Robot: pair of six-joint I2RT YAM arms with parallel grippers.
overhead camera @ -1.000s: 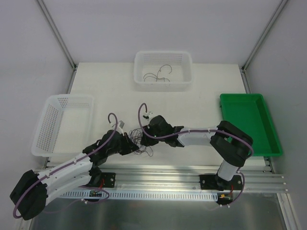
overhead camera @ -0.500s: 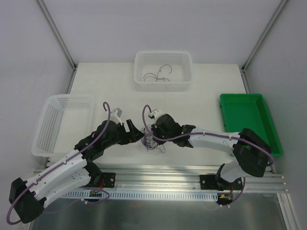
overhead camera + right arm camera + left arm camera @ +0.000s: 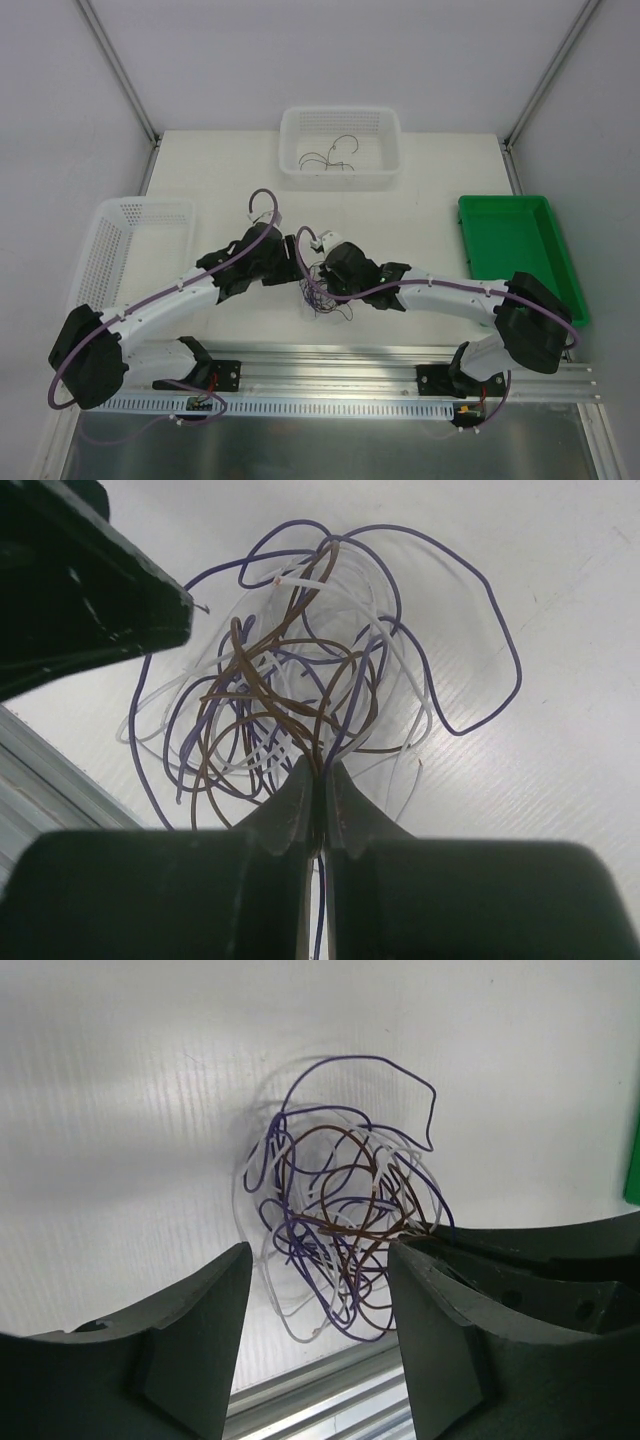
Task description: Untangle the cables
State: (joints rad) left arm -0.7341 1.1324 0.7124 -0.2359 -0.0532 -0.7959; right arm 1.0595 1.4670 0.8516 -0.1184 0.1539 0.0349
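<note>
- Your right gripper (image 3: 320, 772) is pinched tight on the cables (image 3: 300, 680). Its wrist view shows brown and purple strands running in between the closed fingertips, and one purple strand carries on down the seam between the fingers.
- Your left gripper (image 3: 320, 1255) stands with its jaws apart and nothing between them. In its wrist view the tangle (image 3: 340, 1230) lies on the table beyond the fingertips, with its nearest loops reaching into the gap.
- You see the bundle as a small knot of purple, white and brown wires. One long purple loop arcs out clear of the rest.
- From the top view the tangle (image 3: 320, 298) sits on the white table (image 3: 430, 215) near the front edge, just below where the two grippers meet (image 3: 293, 255) (image 3: 318, 272).
- You have a white basket (image 3: 385, 125) at the back with a few thin dark wires (image 3: 330, 155) lying in it.
- You also have a second white basket (image 3: 110, 215) on the left and a green tray (image 3: 520, 255) on the right, both well apart from the tangle.
</note>
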